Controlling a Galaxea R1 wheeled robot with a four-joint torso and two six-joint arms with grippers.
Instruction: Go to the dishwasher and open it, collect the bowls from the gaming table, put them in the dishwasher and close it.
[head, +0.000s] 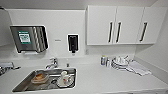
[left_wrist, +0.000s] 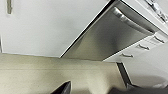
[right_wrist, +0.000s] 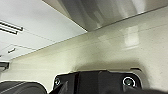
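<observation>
Stainless-steel dishwasher (left_wrist: 105, 40) closed, its bar handle (left_wrist: 132, 22) beside white cabinets (left_wrist: 45, 25)

Bright, even light washes the white worktop (head: 105, 77) and wall cupboards (head: 125, 25), whose lines bow toward the edges of the soft, blocky head view. The dishwasher (left_wrist: 105, 40) front carries a dull sheen, with pale reflected patches in the blurred right wrist view.

The head camera looked down from high onto the worktop (head: 105, 77) and sink (head: 30, 82), while both low wrist cameras faced the dishwasher (left_wrist: 105, 40) front closely above the floor (left_wrist: 50, 72).
</observation>
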